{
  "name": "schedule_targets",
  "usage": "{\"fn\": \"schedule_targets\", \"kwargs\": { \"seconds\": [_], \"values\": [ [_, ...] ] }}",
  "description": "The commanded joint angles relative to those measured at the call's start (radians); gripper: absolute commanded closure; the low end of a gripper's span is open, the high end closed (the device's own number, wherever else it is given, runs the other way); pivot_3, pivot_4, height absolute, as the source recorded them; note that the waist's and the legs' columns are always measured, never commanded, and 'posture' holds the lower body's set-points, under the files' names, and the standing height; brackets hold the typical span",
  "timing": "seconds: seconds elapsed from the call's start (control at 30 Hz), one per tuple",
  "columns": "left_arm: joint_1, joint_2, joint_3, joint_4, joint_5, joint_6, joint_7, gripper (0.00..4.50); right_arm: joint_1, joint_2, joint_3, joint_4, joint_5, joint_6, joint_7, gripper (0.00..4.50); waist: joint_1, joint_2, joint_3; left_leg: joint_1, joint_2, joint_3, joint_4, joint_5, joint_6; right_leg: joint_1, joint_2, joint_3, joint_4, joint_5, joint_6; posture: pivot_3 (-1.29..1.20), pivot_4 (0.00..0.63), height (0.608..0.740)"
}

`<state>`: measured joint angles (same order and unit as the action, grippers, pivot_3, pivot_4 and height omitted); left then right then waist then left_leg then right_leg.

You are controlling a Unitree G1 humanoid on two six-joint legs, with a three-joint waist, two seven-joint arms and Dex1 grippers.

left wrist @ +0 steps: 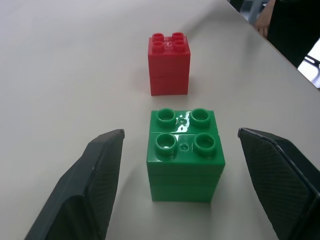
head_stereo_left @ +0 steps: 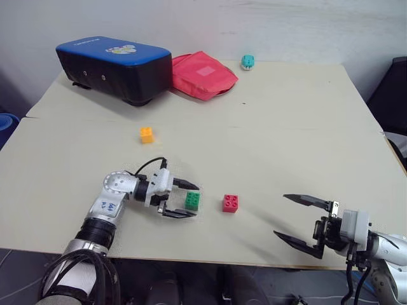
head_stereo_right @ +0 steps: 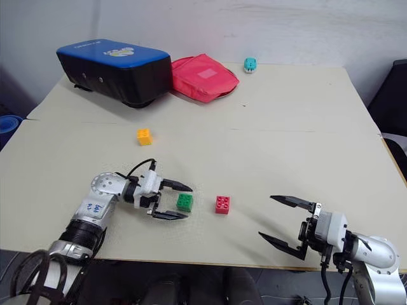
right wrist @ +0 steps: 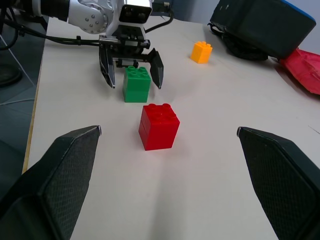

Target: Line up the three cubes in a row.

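Green cube [head_stereo_left: 192, 201] sits studs-up on the bench [head_stereo_left: 286, 127], near the front edge. It lies between the two black fingers of the left end effector [head_stereo_left: 185, 199]; a gap shows on either side in the left wrist view, so the fingers stand apart from the brick and grip nothing. The end effector lies low over the bench and points toward the red cube.

Red cube [head_stereo_left: 231, 203] stands just beside the green cube, on its right, a small gap between them, studs up. The two sit roughly level with one another along the front edge.

Orange-yellow cube [head_stereo_left: 147, 134] rests well apart from the green cube, farther back on the bench and somewhat to its left, out of line with the other two.

Right end effector [head_stereo_left: 300, 216] hovers to the right of the green cube, beyond the red one, near the front edge. Its fingers are spread wide and hold nothing; they point back toward the red cube.

Far behind the green cube, at the back of the bench: a blue-topped black case [head_stereo_left: 114, 67], a red pouch [head_stereo_left: 202, 75] touching it, and a small teal toy [head_stereo_left: 247, 61] just past the pouch.
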<state>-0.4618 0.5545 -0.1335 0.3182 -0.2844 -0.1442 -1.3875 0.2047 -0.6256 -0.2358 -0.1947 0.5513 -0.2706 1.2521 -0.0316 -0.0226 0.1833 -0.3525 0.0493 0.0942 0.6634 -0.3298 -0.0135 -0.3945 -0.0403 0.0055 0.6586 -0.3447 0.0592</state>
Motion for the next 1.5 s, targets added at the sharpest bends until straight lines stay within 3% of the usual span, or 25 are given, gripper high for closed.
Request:
{"fn": "schedule_targets", "kwargs": {
  "seconds": [0.03, 0.17, 0.3, 0.43, 0.6, 0.73, 0.87, 0.97, 1.13, 1.5],
  "values": [
    [0.099, 0.085, 0.114, -0.111, -0.056, 0.006, 0.024, 0.80, -0.015, -0.003, 0.003, -0.002, 0.022, 0.002, 0.009, 0.00, -0.001, 0.000, 0.000, 0.000, 0.000, 0.000, 0.000, 0.000, 0.000, 0.000, 0.000, 0.000, 0.000, 0.000, 0.000, 0.00, 0.150, 0.740],
    [0.256, 0.161, 0.260, -0.193, -0.105, 0.023, 0.088, 0.80, -0.043, 0.007, 0.017, 0.021, 0.025, 0.004, 0.021, 0.00, 0.002, 0.000, 0.000, 0.000, 0.001, -0.001, -0.001, -0.001, 0.002, 0.000, -0.001, 0.000, 0.000, 0.000, 0.000, 0.00, 0.150, 0.740],
    [0.441, 0.160, 0.434, -0.307, -0.172, 0.123, 0.240, 0.80, -0.081, 0.037, 0.025, 0.033, 0.050, 0.030, -0.009, 0.00, 0.004, 0.000, 0.000, 0.000, 0.000, -0.002, -0.001, -0.003, 0.005, 0.000, -0.003, -0.002, -0.001, 0.000, 0.000, 0.00, 0.150, 0.740],
    [0.637, 0.012, 0.724, -0.395, -0.256, 0.206, 0.575, 0.04, -0.131, 0.072, 0.032, 0.034, 0.057, 0.078, -0.072, 0.00, -0.001, 0.000, 0.000, 0.000, 0.000, -0.002, -0.001, -0.003, 0.006, 0.001, -0.004, -0.002, -0.001, 0.000, 0.000, 0.00, 0.150, 0.740],
    [0.730, -0.111, 0.829, -0.532, -0.317, 0.255, 0.760, 0.04, -0.162, 0.102, 0.047, 0.020, 0.023, 0.071, -0.116, 0.00, 0.006, -0.001, 0.000, 0.000, 0.000, -0.002, -0.002, -0.004, 0.006, 0.000, -0.004, -0.002, -0.002, 0.000, 0.000, 0.00, 0.150, 0.740],
    [0.593, -0.145, 0.771, -0.585, -0.272, 0.320, 0.966, 0.04, -0.167, 0.102, 0.066, -0.010, 0.010, 0.086, -0.147, 0.00, 0.030, -0.002, -0.001, 0.000, -0.001, -0.002, -0.001, -0.004, 0.007, 0.003, -0.006, -0.005, -0.002, 0.000, 0.000, 0.00, 0.150, 0.740],
    [0.348, -0.159, 0.647, -0.562, -0.176, 0.435, 1.177, 0.04, -0.157, 0.077, 0.080, -0.066, 0.019, 0.140, -0.166, 0.00, 0.033, -0.003, -0.001, 0.000, -0.002, -0.002, -0.001, -0.004, 0.006, 0.003, -0.006, -0.005, -0.002, 0.000, 0.001, 0.00, 0.150, 0.740],
    [0.082, -0.194, 0.526, -0.408, -0.150, 0.558, 1.249, 0.04, -0.188, 0.051, 0.079, -0.091, 0.034, 0.196, -0.180, 0.00, 0.031, -0.004, -0.002, -0.001, -0.002, -0.002, 0.000, -0.003, 0.005, 0.003, -0.005, -0.005, -0.002, 0.001, 0.002, 0.00, 0.150, 0.740],
    [-0.161, -0.224, 0.409, -0.146, -0.053, 0.568, 1.288, 0.04, -0.230, 0.051, 0.090, -0.088, 0.022, 0.217, -0.190, 0.00, 0.014, -0.004, -0.002, -0.001, 0.000, 0.001, -0.001, 0.001, -0.001, 0.001, -0.001, -0.003, -0.002, 0.001, 0.002, 0.00, 0.150, 0.740],
    [-0.304, -0.311, 0.329, 0.188, 0.091, 0.468, 1.391, 0.04, -0.229, 0.077, 0.084, -0.064, -0.006, 0.177, -0.208, 0.00, 0.009, -0.005, -0.001, -0.002, 0.000, 0.001, 0.001, 0.002, -0.002, -0.001, -0.001, -0.003, -0.001, 0.001, 0.002, 0.00, 0.150, 0.740]
  ]
}}
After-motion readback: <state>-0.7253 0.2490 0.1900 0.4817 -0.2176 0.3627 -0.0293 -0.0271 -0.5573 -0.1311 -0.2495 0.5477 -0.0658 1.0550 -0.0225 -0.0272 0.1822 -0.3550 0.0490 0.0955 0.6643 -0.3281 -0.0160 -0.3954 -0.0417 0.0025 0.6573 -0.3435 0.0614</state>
